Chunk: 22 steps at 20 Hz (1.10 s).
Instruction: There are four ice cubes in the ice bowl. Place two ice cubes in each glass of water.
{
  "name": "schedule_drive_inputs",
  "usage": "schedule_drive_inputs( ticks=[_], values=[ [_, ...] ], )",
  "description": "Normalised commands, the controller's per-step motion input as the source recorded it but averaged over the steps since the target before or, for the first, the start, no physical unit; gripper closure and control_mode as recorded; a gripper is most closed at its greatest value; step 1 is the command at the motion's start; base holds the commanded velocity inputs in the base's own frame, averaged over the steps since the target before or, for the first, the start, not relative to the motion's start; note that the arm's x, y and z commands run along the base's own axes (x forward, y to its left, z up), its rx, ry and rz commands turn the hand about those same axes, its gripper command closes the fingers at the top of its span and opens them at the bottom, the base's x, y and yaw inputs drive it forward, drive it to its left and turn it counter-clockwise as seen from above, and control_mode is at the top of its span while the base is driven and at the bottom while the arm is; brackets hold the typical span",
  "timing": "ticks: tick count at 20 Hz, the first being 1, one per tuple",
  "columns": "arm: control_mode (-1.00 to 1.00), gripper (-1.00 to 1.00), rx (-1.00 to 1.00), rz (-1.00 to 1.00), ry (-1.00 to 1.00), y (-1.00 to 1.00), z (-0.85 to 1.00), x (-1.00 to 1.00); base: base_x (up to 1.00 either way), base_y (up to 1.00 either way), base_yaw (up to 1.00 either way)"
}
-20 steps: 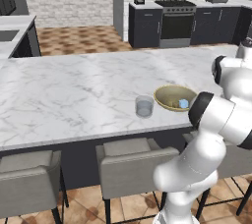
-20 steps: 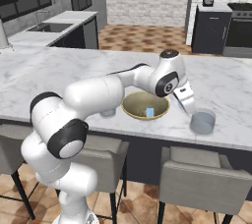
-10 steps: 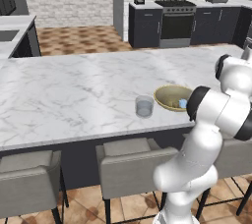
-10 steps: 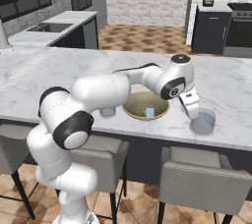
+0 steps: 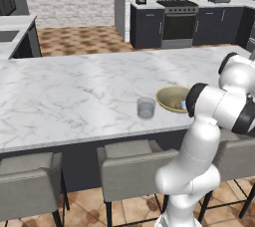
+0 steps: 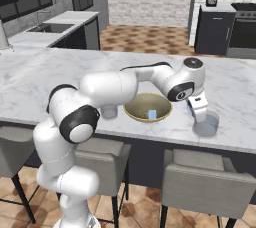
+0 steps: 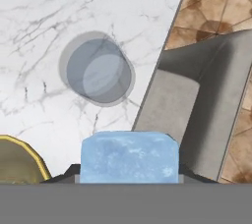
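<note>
A pale blue ice cube (image 7: 129, 156) sits between the fingertips of my gripper (image 7: 129, 175), which is shut on it. In the right base view the gripper (image 6: 198, 113) hangs just above and left of the right glass of water (image 6: 206, 125). Seen from the hand, that glass (image 7: 96, 68) lies ahead on the marble, apart from the cube. The tan ice bowl (image 6: 135, 113) stands left of the gripper with an ice cube (image 6: 152, 115) inside; its rim (image 7: 29, 156) shows in the hand view. The other glass (image 5: 146, 107) stands left of the bowl (image 5: 168, 94).
The marble counter's front edge (image 6: 165, 136) runs close to the bowl and both glasses. Grey stools (image 6: 205, 184) stand under it, and one stool (image 7: 197, 105) shows in the hand view beside the glass. My own arm arches over the bowl and the left glass.
The arm has swung slightly right, carrying the ice cube closer to the right glass. The bowl and glasses stay put.
</note>
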Motion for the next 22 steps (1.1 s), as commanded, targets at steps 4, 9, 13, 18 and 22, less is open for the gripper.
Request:
schedule_drive_inputs(
  ticks=[4,9,13,18,22],
  values=[
    [-1.00,1.00,0.00,0.00,-0.01,0.00,-0.15,0.14,0.00,0.00,0.00],
    [-1.00,1.00,0.00,0.00,0.00,0.00,-0.16,0.10,0.00,0.00,0.00],
    [-1.00,1.00,0.00,0.00,0.00,-0.08,-0.12,0.09,0.00,0.00,0.00],
    [-1.00,1.00,0.00,-0.01,-0.01,-0.15,-0.12,0.09,0.00,0.00,0.00],
    [-1.00,1.00,0.00,-0.01,0.00,-0.13,-0.13,0.11,0.00,0.00,0.00]
  ],
)
